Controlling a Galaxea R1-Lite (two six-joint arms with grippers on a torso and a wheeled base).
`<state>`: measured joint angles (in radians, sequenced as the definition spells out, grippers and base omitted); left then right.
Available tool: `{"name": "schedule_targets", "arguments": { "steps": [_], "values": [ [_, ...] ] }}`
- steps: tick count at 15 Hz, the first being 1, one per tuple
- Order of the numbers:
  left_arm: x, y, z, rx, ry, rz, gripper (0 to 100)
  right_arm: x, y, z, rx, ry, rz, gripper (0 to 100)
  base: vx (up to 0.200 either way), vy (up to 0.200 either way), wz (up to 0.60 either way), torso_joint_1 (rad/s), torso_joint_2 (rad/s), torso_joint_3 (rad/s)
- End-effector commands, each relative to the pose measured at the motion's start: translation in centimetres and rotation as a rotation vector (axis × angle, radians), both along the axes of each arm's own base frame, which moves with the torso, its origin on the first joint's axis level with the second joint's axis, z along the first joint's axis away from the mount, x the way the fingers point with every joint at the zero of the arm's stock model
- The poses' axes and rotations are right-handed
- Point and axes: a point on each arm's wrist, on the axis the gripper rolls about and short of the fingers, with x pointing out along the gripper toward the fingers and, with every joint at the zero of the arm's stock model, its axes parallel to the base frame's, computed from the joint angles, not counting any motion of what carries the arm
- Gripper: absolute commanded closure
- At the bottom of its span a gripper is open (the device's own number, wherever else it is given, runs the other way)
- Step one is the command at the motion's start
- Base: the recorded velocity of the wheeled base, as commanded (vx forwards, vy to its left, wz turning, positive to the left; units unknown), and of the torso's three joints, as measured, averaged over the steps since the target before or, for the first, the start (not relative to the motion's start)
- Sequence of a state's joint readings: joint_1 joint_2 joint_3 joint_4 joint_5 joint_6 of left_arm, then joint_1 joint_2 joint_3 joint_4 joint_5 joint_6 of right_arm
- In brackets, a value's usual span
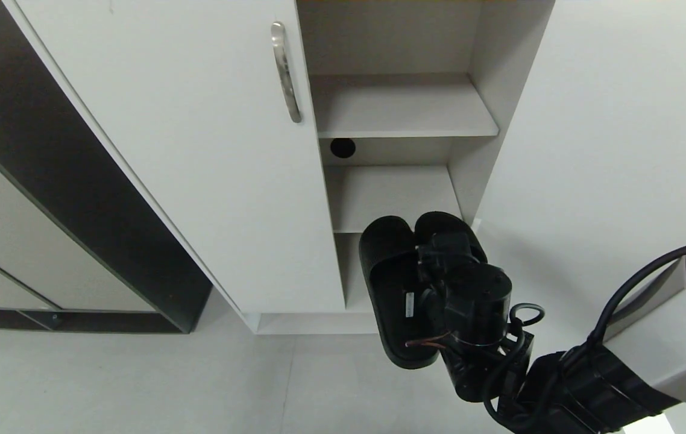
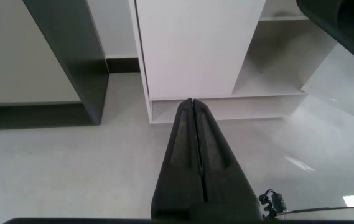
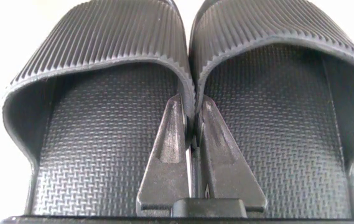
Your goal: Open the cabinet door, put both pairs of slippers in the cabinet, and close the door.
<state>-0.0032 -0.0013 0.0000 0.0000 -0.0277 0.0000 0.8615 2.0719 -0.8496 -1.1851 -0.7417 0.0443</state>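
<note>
At about 5 o'clock from the middle of the head view, the right claw (image 1: 424, 252) holds a pair of black slippers (image 1: 392, 289) in the air in front of the cabinet (image 1: 481, 54), toes toward the opening. The right wrist view shows its fingers (image 3: 167, 168) pinched nearly together on the two touching inner edges of the ribbed straps, one slipper on each side. At 12 o'clock from the slippers lies the lower shelf (image 1: 391, 196), and above that the upper shelf (image 1: 403, 108), with a round dark hole (image 1: 342, 147) in the back wall between them. At 3 o'clock from the opening stands the open door (image 1: 608, 132); at 9 o'clock is a closed white door (image 1: 186, 157) with a metal handle (image 1: 286, 72). The left claw (image 2: 193, 106) is fully closed on nothing, hanging over the pale floor (image 2: 71, 168) with its tips pointing at the cabinet's base.
</note>
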Motion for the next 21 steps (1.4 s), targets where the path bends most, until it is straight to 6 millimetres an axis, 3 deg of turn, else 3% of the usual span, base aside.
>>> {"name": "schedule_targets", "arguments": {
  "steps": [1, 11, 21],
  "values": [
    [0.0, 0.0, 0.0, 0.0, 0.001, 0.0, 100, 0.2, 0.3, -0.7, 0.0, -0.021, 0.0, 100, 0.0, 0.0, 0.0, 0.0, 0.0, 0.0],
    [0.0, 0.0, 0.0, 0.0, 0.001, 0.0, 100, 0.5, 0.9, -2.3, 0.009, -0.045, 0.014, 100, 0.0, 0.0, 0.0, 0.0, 0.0, 0.0],
    [0.0, 0.0, 0.0, 0.0, 0.001, 0.0, 100, 0.4, 0.7, -2.5, 0.011, -0.049, 0.015, 100, 0.18, 0.0, 0.0, 0.0, 0.0, 0.002]
  ]
}}
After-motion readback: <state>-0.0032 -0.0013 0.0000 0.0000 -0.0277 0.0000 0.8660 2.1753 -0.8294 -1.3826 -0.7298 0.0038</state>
